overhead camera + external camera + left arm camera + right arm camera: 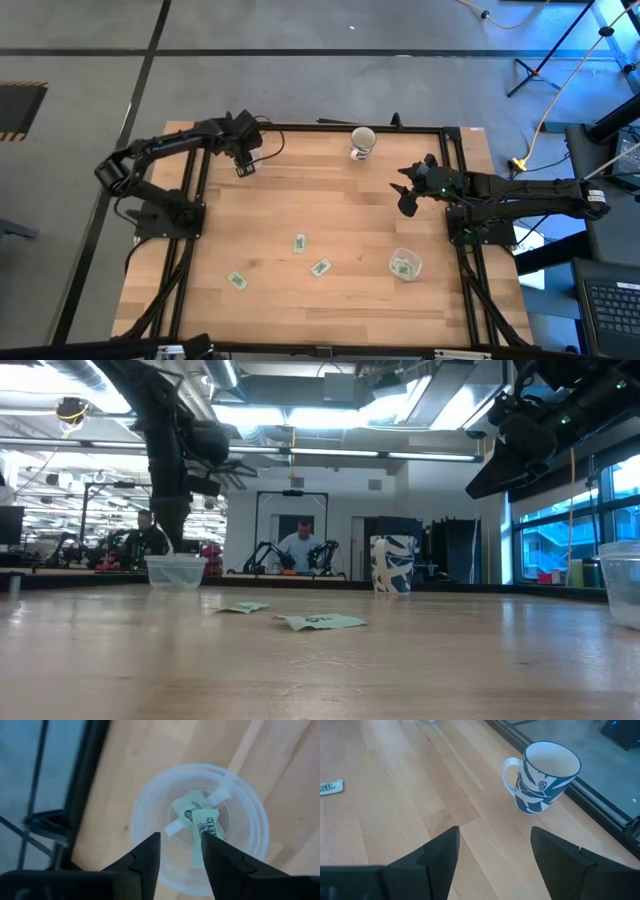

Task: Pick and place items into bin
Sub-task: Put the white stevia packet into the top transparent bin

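My left gripper (243,162) hangs open over a clear plastic cup (200,827) at the table's far left, which also shows in the low view (175,571). Two green, white-edged packets (197,815) lie inside that cup, below the fingers (150,852). Three more packets lie flat on the table nearer the front: one (300,243), one (320,267) and one (237,281). My right gripper (408,190) is open and empty above the table at the right, with its fingers (442,852) pointing toward a mug (542,777).
A blue-and-white mug (362,143) stands upright at the far edge. A second clear cup (405,265) with a green packet in it stands near the front right. A black frame (455,160) runs round the table. People sit in the room beyond (300,550).
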